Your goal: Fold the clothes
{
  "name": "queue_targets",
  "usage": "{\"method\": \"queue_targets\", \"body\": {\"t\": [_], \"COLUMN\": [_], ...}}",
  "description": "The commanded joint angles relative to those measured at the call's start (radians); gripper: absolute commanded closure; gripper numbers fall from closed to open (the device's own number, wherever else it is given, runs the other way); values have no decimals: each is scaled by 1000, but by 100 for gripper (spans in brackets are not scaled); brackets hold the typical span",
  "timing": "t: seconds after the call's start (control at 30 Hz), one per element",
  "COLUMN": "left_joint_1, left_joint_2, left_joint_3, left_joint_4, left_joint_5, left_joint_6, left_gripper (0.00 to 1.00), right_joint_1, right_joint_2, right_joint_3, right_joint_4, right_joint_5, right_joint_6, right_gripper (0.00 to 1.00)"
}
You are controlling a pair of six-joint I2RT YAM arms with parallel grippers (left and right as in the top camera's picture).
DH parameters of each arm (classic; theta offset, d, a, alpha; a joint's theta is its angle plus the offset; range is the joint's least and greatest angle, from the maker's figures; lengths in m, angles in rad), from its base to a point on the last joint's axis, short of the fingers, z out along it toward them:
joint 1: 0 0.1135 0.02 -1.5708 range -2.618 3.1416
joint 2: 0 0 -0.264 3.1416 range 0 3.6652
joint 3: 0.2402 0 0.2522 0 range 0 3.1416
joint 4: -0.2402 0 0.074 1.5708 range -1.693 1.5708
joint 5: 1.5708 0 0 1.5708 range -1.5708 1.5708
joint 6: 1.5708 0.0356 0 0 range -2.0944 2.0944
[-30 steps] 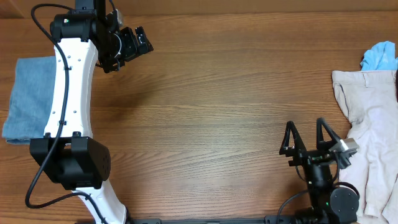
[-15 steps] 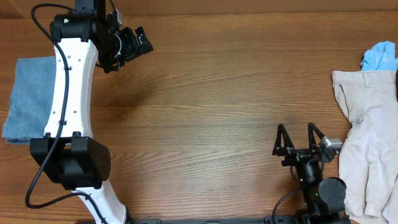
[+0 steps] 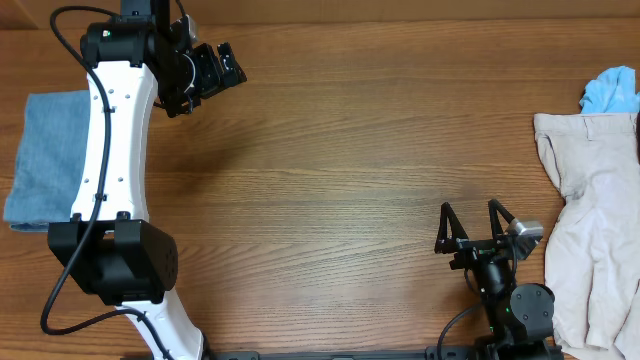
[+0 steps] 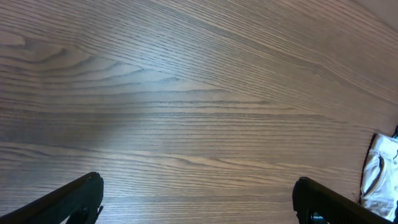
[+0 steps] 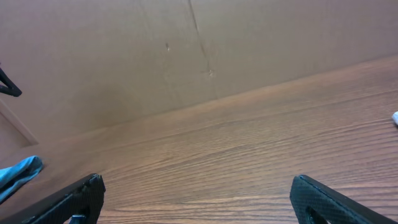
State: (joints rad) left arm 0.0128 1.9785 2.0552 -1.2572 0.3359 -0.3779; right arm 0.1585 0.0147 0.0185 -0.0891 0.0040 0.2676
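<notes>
While nothing is gripped, left hand (image 3: 232,65): fingers spread wide, empty, up over the far-left part of the surface (image 3: 350,170), only bare wood grain between the fingertips in the left wrist view.
right hand (image 3: 468,215): fingers also spread wide, empty, near the front edge at right of centre, tips pointing toward the far side, just beside the cream trousers but not touching them.
jeans (image 3: 45,160): faded light blue denim, folded into a neat rectangle, lying flat at the far-left edge of the surface; right side is covered by the white left arm (image 3: 110,150), which crosses above it.
cream trousers (image 3: 595,220): unfolded, rumpled, at the far-right edge, waistband toward the far side, legs trailing toward the front and partly out of view; a sliver also shows at the right edge of the left wrist view.
light blue cloth (image 3: 612,90): brighter blue, bunched up, at the far-right, touching the trousers' waistband end; cannot tell what garment it is.
middle of surface: wood grain only, jeans and trousers well apart at opposite ends.
right wrist view: surface and a plain beige wall behind.
</notes>
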Motion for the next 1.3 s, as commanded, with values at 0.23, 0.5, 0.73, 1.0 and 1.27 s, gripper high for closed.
{"method": "queue_targets", "body": {"t": [0.23, 0.5, 0.73, 1.0, 1.27], "left_joint_1": [-3, -60, -60, -59, -59], "left_joint_2": [-27, -410, -761, -1160, -1416], "left_joint_3": [9, 9, -76, -560, -957], "left_joint_4": [1, 1, 2, -27, -151], "left_joint_5": [-6, -6, -6, -6, 1], "left_joint_6": [11, 11, 11, 11, 11], "left_gripper": [0, 0, 0, 0, 0], "right_joint_1": [3, 3, 3, 3, 3], "right_joint_2": [-11, -11, -11, -11, -11], "right_joint_3": [-11, -11, -11, -11, -11], "right_joint_4": [6, 6, 6, 6, 6], "right_joint_5": [-5, -5, -5, -5, -5], "right_joint_6": [-6, -6, -6, -6, -6], "right_gripper": [0, 0, 0, 0, 0]}}
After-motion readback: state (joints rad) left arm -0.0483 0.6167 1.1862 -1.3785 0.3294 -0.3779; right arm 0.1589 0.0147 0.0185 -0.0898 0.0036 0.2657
